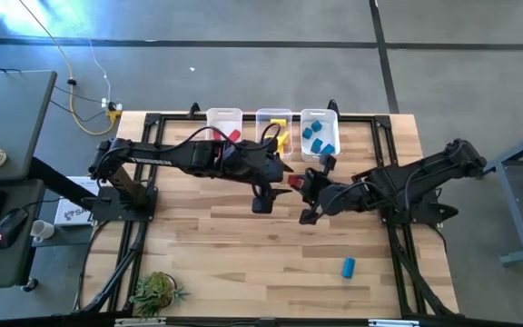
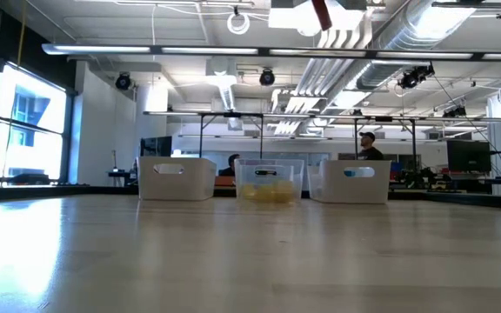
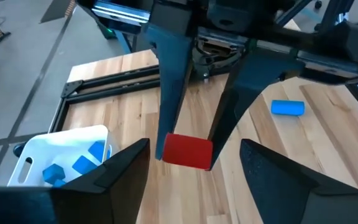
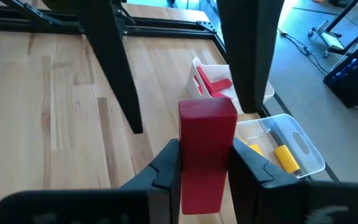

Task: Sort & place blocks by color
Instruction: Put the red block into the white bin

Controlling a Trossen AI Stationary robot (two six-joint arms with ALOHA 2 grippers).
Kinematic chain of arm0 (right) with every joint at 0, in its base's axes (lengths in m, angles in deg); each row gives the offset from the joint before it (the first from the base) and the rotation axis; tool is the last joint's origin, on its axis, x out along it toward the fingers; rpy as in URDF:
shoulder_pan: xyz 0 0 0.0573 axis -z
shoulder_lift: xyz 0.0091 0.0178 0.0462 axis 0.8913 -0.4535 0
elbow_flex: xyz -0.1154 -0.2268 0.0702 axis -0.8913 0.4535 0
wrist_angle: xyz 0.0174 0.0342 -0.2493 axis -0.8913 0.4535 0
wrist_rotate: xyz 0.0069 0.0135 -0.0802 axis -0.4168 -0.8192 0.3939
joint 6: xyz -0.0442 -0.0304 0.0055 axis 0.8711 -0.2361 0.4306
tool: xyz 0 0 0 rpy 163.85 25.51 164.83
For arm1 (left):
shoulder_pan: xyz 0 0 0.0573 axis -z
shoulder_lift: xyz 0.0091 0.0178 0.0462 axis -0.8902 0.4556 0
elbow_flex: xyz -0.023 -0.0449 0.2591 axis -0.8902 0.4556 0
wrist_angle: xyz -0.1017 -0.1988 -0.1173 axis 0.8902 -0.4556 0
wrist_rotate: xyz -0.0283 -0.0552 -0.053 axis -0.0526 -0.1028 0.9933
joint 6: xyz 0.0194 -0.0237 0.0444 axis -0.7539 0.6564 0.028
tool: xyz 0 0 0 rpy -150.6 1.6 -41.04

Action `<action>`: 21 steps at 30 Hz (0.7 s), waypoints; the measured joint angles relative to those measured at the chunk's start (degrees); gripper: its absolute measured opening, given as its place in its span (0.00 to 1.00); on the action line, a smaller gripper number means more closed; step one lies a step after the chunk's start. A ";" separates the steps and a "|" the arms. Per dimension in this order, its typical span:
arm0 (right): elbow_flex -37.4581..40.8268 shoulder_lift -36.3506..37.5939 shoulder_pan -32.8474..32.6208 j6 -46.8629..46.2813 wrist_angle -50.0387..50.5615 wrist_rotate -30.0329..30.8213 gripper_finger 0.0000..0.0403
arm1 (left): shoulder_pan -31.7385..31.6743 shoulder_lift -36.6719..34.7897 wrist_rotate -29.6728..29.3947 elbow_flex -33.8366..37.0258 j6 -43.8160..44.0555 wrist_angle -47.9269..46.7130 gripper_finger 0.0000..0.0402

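Overhead, table-level and two close wrist cameras, all sharing the bins [image 1: 271, 129].

Two dark jointed arms, black cables.

A red block [image 4: 206, 152] stands upright, clamped in the right pincer [image 4: 205, 168] above mid-tabletop. A blue cylinder [image 1: 349, 266] lies alone near the right front. Other blocks sit sorted in far bins.

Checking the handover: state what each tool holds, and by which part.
The right tool grips a red block by its two long sides, near the lower end. The left tool is open and holds nothing.
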 joint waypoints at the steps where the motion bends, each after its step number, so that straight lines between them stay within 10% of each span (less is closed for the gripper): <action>1: 0.00 0.00 0.01 0.01 -0.18 -0.46 0.18 | 0.00 0.13 -0.04 0.00 0.00 -0.05 0.59; 11: 0.00 -0.02 0.00 1.64 -2.42 -2.33 0.18 | -0.04 0.26 -0.44 0.00 -0.01 -0.04 0.51; 21: 0.00 -0.04 0.00 1.55 -2.59 -3.64 0.18 | 0.00 0.21 0.33 0.00 -0.54 -0.95 0.23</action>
